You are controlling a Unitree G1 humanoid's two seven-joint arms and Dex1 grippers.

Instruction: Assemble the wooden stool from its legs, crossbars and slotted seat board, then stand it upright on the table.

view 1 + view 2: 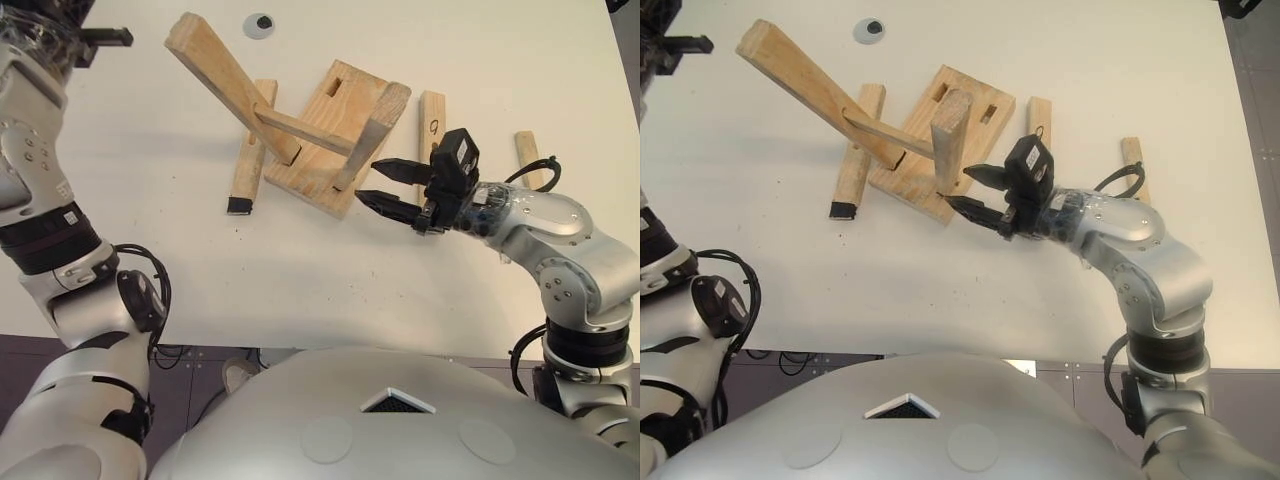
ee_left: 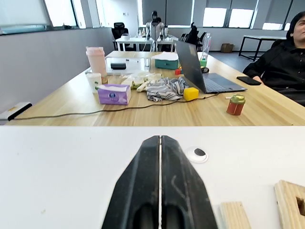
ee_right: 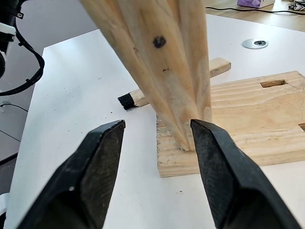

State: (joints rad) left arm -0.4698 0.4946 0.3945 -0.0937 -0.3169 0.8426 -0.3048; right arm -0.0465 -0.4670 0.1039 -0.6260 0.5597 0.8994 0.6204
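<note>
Black fingers (image 3: pixel 95 176) of the right gripper (image 1: pixel 368 181) stand wide apart nearest the robot, low over the white counter (image 1: pixel 150 230), gripping nothing. Their tips lie just beside the near corner of the slotted seat board (image 1: pixel 310 175), flanking the foot of a leg (image 1: pixel 372 135) that stands in the board there. I cannot tell whether a tip touches the wood.

The seat board lies flat on the counter, turned at an angle, with an open slot (image 1: pixel 335 87) near its far edge. From the planted leg a thin crossbar (image 1: pixel 300 130) runs over the board to a thicker second leg (image 1: pixel 215 65), which slants up off the board toward the far left. A loose leg with a black tip (image 1: pixel 248 165) lies flat beside the board's left edge, partly under this frame.

Right of the board lies a short wooden piece (image 1: pixel 432 115), and farther right another piece (image 1: pixel 524 148). Beyond the frame a small grey disc with a dark centre (image 1: pixel 260 25) sits in the counter.

At the far left the left gripper (image 2: pixel 159 140) hangs above the counter, its fingers pressed together with nothing between them. Past the counter's far edge stands a long wooden table (image 2: pixel 214 107) with a laptop (image 2: pixel 193 67).
</note>
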